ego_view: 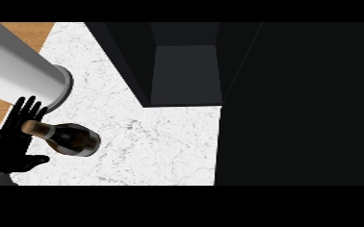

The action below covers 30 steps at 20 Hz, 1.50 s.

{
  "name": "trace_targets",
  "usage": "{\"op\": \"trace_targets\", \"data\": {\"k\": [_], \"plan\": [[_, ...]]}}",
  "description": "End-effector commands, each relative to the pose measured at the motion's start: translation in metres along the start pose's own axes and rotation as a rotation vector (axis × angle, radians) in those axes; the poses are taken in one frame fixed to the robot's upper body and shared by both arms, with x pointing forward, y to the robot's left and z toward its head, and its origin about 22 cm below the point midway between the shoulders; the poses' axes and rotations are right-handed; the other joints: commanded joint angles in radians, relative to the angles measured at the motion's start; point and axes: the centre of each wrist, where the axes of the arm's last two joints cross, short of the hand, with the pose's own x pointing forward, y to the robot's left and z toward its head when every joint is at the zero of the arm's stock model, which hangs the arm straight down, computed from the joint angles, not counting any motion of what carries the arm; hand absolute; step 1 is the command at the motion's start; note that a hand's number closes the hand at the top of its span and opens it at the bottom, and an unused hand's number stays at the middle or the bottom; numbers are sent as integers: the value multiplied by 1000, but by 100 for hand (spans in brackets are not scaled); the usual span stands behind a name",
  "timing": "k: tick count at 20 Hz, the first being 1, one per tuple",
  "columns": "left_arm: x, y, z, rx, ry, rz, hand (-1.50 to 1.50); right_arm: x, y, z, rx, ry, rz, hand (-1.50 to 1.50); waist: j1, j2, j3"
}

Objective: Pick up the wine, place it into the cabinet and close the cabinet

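The wine bottle (70, 138) stands on the white marbled tabletop (163, 139), its corked neck just beside the left hand's (18, 142) palm. That hand is open, fingers straight and spread, thumb below the bottle. Well to the hand's upper right, the dark cabinet (185, 72) stands open.

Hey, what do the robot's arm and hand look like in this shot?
One arm shows, at the view's left. Only a bit of its dark grey wrist shows, at the lower left edge. Above it is the left hand: all black, with slim separate fingers and a thumb. No cables, markings or sleeve show. The right arm and hand are out of view.
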Motion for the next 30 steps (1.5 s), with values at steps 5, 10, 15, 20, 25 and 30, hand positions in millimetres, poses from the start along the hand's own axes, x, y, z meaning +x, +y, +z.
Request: {"op": "trace_targets", "data": {"k": [5,10,15,20,25,30], "plan": [[-37,13,15,-74,56,92,-150,31,2,23,45,-48,-71,-150,2,-2,0],[-69,4,17,-80,85,151,-150,27,-2,15,38,-55,-63,-150,1,2,-2],[-69,-5,-4,-99,63,162,-150,17,2,12,7,-65,-79,-150,2,1,-2],[-85,-18,-7,-59,64,233,-150,11,-6,9,23,-42,-78,-150,0,3,-2],[-84,-17,-13,-47,59,252,-150,14,-3,12,33,-41,-86,-150,-9,6,-3],[-100,-36,-10,-133,70,308,150,22,1,15,22,-48,-70,-150,-5,3,-3]]}}
